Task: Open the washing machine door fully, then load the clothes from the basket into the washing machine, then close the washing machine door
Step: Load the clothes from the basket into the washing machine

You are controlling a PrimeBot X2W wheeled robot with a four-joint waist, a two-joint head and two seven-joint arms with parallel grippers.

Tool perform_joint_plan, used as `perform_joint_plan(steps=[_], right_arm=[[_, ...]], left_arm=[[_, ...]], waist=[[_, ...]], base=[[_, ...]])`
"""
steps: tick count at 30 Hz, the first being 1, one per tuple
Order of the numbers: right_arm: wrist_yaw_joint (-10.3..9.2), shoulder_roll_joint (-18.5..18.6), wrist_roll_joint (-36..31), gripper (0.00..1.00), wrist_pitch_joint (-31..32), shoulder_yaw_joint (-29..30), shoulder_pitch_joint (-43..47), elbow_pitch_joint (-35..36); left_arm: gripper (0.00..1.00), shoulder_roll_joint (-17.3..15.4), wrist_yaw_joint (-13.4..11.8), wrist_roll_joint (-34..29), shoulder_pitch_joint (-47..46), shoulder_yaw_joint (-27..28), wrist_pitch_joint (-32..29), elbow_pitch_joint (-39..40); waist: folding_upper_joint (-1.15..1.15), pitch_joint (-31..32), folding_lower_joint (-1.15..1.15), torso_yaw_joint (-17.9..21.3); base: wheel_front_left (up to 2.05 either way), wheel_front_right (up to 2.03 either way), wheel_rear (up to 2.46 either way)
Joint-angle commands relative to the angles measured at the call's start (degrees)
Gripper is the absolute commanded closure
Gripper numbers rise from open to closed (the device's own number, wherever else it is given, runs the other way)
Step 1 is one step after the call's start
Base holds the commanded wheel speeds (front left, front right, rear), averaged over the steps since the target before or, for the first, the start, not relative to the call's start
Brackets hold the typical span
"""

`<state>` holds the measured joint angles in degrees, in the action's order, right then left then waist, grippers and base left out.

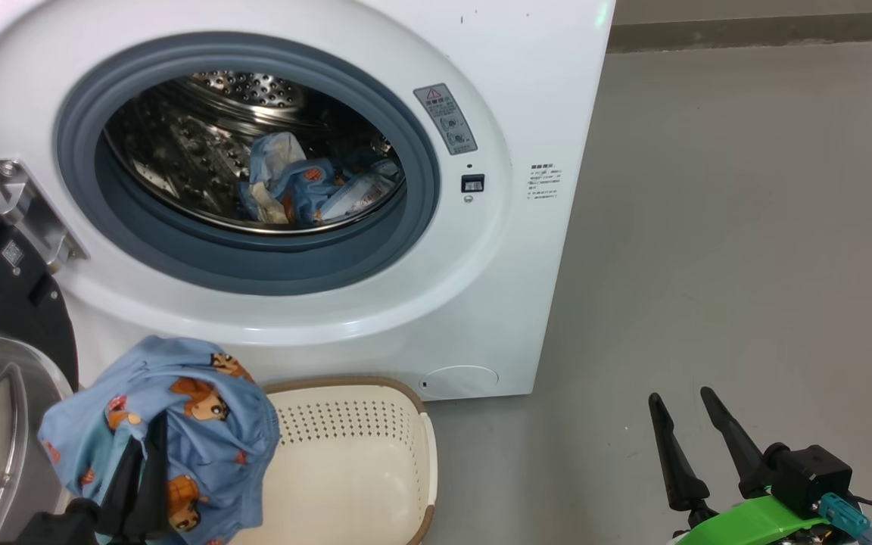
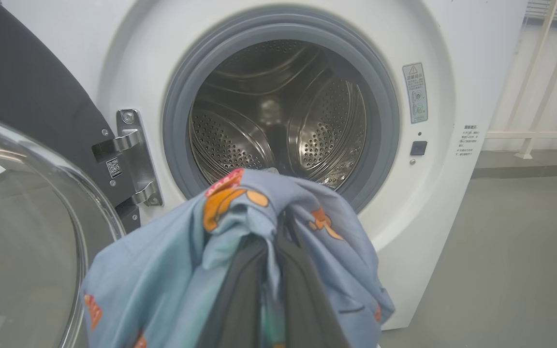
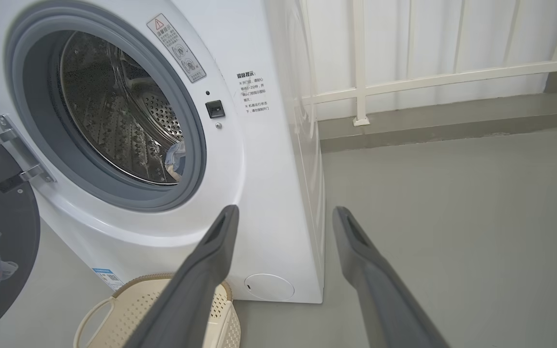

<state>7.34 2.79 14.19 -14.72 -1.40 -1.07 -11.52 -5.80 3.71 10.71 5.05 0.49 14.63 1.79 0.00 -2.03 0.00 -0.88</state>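
Washing machine (image 1: 534, 98) on grey floor (image 1: 746, 227), white railing (image 3: 359, 58)

The drum mouth (image 1: 179, 144) stands unobstructed, the washing machine door (image 1: 4, 295) flanking its left, open floor (image 1: 731, 250) right.

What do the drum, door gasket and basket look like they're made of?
The drum is likely stainless steel: bright, mirror-like, punched with holes. The gasket is probably rubber: matte grey-blue with a folded lip. The basket looks like moulded plastic: cream, slight sheen, perforated walls. Its brown rim looks woven, material unclear.
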Motion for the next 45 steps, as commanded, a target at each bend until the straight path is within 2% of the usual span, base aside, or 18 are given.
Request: perform_joint_plan(steps=[1, 21, 31, 45], right_arm=[[0.14, 0.1, -0.4, 0.0, -0.3, -1.3, -0.2, 1.6], [0.14, 0.1, -1.2, 0.0, -0.3, -1.7, -0.9, 2.6], [0.14, 0.1, -1.1, 0.0, -0.3, -2.1, -2.2, 2.9], [0.14, 0.1, -0.3, 0.0, -0.3, -3.4, -4.8, 3.9]], left_arm=[[1.0, -0.5, -0.3, -0.7, -1.1, 2.2, 0.4, 1.2], [1.0, 1.5, 1.3, 1.0, -4.0, 1.7, 0.4, -1.2], [1.0, 1.2, 2.7, 0.8, -12.4, 0.7, 0.4, -3.3], [1.0, -3.4, 3.6, 0.9, -31.8, 0.2, 0.4, -13.4]], waist=[[0.0, 0.1, 0.0, 0.0], [0.0, -2.2, 0.0, 0.6], [0.0, -6.1, 0.0, 2.2], [0.0, -14.2, 0.0, 7.2]], base=[[0.0, 0.0, 0.0], [0.0, 0.0, 0.0], [0.0, 0.0, 0.0], [0.0, 0.0, 0.0]])
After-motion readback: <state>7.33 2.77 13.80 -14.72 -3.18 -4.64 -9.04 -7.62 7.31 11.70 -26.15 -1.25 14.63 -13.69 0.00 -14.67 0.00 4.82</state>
